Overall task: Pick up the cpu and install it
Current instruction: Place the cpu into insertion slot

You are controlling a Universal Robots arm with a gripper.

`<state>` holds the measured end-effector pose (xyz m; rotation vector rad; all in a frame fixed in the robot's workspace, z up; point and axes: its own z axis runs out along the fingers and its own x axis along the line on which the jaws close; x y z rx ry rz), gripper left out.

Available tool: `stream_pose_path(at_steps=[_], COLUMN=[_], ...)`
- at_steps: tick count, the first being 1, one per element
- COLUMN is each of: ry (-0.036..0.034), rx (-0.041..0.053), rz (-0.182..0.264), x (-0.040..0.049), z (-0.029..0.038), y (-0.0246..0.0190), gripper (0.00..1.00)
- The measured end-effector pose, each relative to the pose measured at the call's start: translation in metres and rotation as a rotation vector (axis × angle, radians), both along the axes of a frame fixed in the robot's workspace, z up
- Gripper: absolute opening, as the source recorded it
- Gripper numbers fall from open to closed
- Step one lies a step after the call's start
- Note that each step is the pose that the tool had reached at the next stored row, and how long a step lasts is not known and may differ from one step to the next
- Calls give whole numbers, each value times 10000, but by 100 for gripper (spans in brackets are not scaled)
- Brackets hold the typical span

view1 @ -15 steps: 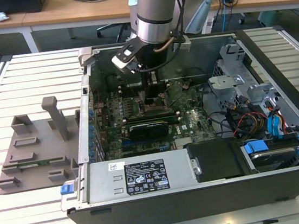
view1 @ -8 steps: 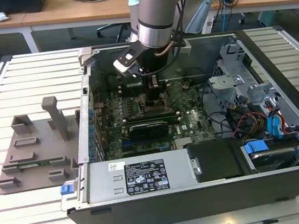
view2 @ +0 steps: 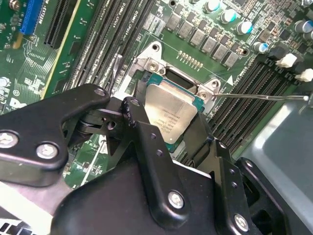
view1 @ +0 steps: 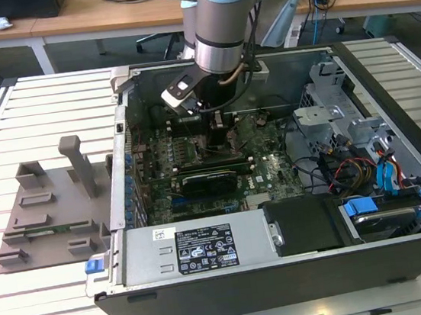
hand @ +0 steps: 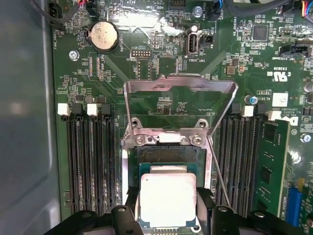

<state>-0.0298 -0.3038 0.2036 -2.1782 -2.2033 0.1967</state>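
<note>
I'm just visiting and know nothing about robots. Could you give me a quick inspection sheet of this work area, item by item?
Surface: white slatted table carrying an open computer case.
Job's things: the cpu is between the gripper's fingers, over the open socket. The socket's metal retaining frame is flipped up. The chip is not seated yet.
Clutter: a grey fixture on the table at the exterior view's left.
Grippers: gripper shut on the cpu.
Cables: red, yellow and blue cables inside the case at the exterior view's right.
Surroundings: wooden desks behind the table.
</note>
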Motion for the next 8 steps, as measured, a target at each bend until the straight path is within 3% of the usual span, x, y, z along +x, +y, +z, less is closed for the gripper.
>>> stream_pose_path(at_steps=[8], ry=[-1], rx=[-3], rz=[36], x=[33], z=[-24], y=[-1], gripper=[55])
